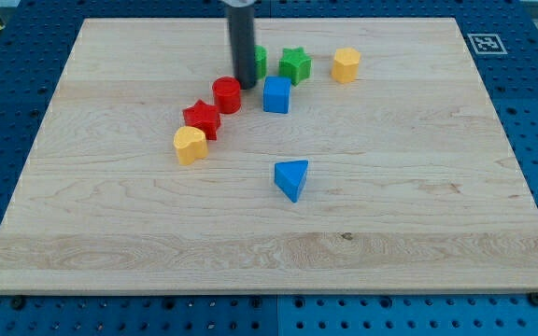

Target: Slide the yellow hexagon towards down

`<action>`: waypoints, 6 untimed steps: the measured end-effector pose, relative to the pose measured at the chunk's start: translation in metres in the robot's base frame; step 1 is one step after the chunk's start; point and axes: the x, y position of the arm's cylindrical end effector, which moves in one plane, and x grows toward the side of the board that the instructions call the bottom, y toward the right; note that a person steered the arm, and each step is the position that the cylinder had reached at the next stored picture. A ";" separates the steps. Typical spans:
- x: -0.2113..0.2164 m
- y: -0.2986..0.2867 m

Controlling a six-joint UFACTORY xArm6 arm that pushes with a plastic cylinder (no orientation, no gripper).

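Note:
The yellow hexagon (346, 65) sits near the view's top, right of centre. My tip (247, 86) is well to its left, between the red cylinder (227, 95) and the blue cube (276, 95). The rod partly hides a green block (259, 61) behind it. A green star (295, 64) lies between that green block and the yellow hexagon.
A red star (202, 119) and a yellow heart-shaped block (190, 145) lie down-left of the red cylinder. A blue triangular block (291, 178) sits near the middle of the wooden board (418, 205). A marker tag (483, 43) is beyond the board's top right corner.

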 end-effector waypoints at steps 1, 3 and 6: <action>0.012 -0.002; 0.023 -0.046; -0.096 0.018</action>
